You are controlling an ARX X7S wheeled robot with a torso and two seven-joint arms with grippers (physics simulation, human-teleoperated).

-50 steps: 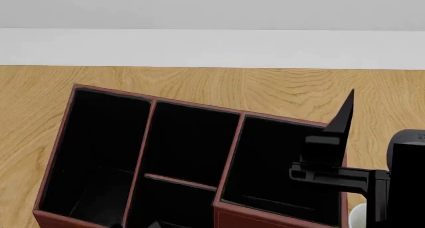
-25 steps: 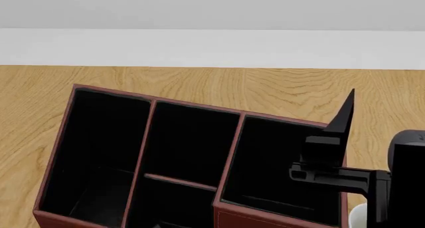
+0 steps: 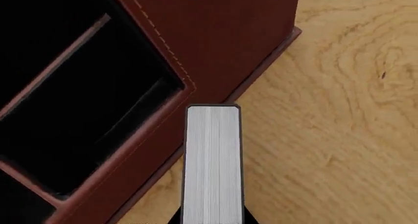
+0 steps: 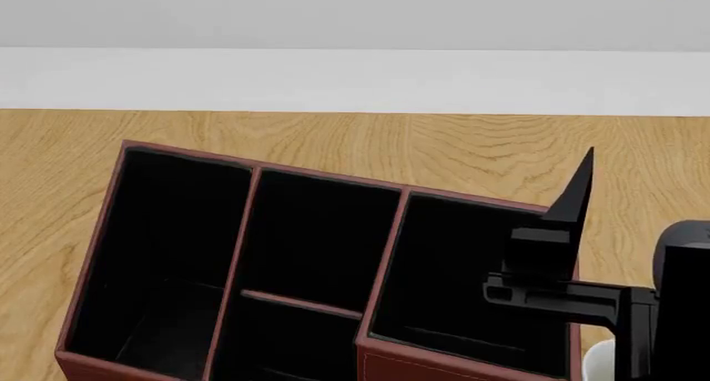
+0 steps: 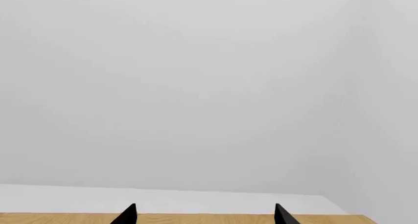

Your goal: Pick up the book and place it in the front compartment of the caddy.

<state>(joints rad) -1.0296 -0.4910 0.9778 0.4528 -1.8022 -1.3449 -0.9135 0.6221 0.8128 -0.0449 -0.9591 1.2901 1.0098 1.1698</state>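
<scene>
Filling most of the lower head view, the caddy (image 4: 316, 264) sits skewed on the wooden surface (image 4: 466, 148), its red-brown walls framing black compartments split by thin dividers. From that camera three long bays run side by side, and the middle one is crossed by a short divider nearer the robot.

The right gripper (image 4: 571, 190) shows at the right of the head view, a dark pointed finger rising above the caddy's right-hand wall, with the black arm link behind it. In the right wrist view the right gripper's two tips (image 5: 124, 215) poke up at the bottom edge, well apart from each other, with nothing between them; beyond them lie only a strip of the wood and a pale grey wall (image 5: 196, 87). Those jaws stand open and empty.

The left wrist view shows the book (image 3: 212, 165) held on edge, white page edges facing the camera between thin black covers. It runs out from the bottom of that picture, where dark bits of the left gripper (image 3: 212, 220) flank it on both sides, so those jaws are clamped on the book. The book hangs outside the caddy, just beside the stitched outer wall (image 3: 216, 33) and over bare wood, not inside any compartment. A small white object (image 4: 597, 358) peeks out at the caddy's near right corner.
</scene>
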